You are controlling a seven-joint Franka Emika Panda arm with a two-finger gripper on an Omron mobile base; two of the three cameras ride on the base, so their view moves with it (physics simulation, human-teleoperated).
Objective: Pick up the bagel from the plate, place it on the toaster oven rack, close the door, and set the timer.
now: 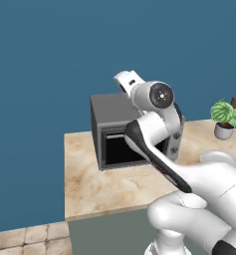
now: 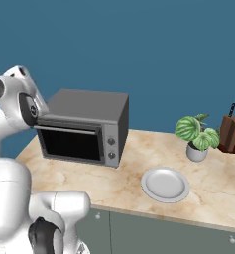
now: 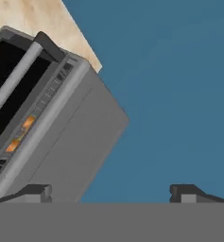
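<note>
The gripper is hanging above the toaster oven with its two dark fingertips standing wide apart and nothing sitting between them; in the hand view the oven's grey top is lying just ahead of the near fingertip, while the far fingertip is showing against the blue wall. Below and ahead of the hand, the door with its dark glass is standing nearly shut against the oven front, a thin gap showing along its top edge, and its silver handle bar is running across the upper part of the glass. Through that gap, small orange-brown patches are showing, likely the bagel resting inside, though they are too small to tell for sure. The plate is lying on the marble counter well off to the side of the hand, beyond the oven's knob panel, with a potted plant and a knife block further out still
</note>
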